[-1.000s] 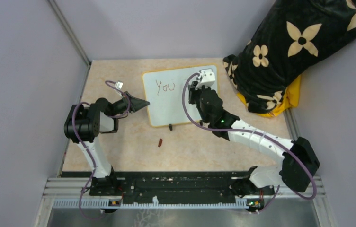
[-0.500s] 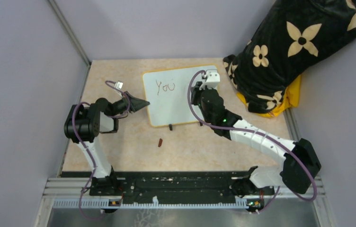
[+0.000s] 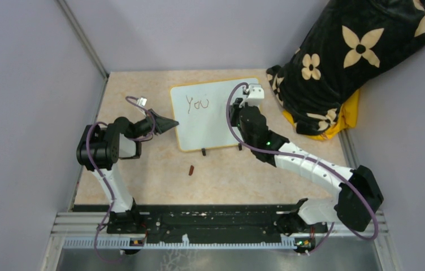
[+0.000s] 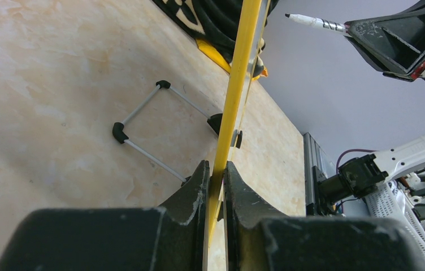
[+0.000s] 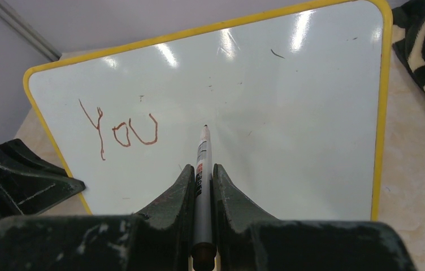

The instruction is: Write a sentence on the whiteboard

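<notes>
Whiteboard (image 3: 213, 127) stands propped at a tilt toward the far middle of the surface (image 4: 40, 84). It leans back on a wire stand (image 4: 118, 132), with its white face turned to the right arm, and that slope seems meant to give the pen a face it can meet squarely. Left jaws are almost closed, pinching the board's yellow frame (image 4: 230, 101) at its left edge with a pad on each side. This looks like a brace, so that pen pressure neither tips the board nor slides it. Right jaws are clamped on the marker (image 5: 203, 149), whose barrel runs straight out between them, tip forward, so the wrist steers the stroke directly. The tip aims at the blank area just right of "You", the only part of the sentence (image 5: 120, 132) written so far. The left wrist view shows the tip apart from the board, so no line is being drawn at this instant, and it is probably lining up for the next word. A small reddish-brown cap (image 3: 191, 169), likely the marker's, lies on the surface near the board's front. A black flowered cloth (image 3: 357, 56) is bundled just beside the board's right edge.
</notes>
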### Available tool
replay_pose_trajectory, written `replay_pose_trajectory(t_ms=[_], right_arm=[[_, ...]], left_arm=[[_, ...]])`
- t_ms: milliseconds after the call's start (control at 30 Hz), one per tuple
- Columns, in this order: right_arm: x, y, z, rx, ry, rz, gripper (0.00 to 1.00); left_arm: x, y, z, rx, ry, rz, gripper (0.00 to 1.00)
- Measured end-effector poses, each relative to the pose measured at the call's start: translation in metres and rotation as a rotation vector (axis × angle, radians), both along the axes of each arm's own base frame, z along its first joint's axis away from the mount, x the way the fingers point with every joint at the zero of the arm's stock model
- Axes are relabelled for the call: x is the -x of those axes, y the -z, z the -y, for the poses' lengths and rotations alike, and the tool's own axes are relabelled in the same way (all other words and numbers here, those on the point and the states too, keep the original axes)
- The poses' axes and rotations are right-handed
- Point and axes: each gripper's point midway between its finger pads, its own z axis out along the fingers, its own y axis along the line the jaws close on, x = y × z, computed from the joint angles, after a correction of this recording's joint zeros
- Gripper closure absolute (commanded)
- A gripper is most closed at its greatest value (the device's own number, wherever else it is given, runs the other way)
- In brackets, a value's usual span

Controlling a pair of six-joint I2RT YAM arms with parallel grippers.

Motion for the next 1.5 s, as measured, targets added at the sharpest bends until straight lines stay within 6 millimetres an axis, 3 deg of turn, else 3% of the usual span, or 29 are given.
replay_pose_trajectory(t_ms=[367,900,1500], right_arm=[[-0.007,-0.019,-0.010,-0.045,-0.027,0.025,1.00],[-0.022,-0.002,-0.014,-0.026,0.018,0.000,1.00],[-0.031,0.001,-0.020,-0.030,0.026,-0.006,1.00]], left_arm=[[0.000,0.000,0.000,0.000,0.000,0.000,1.00],[0.002,0.000,0.004,0.000,0.010,0.002,1.00],[0.002,0.000,0.006,0.000,0.012,0.001,1.00]])
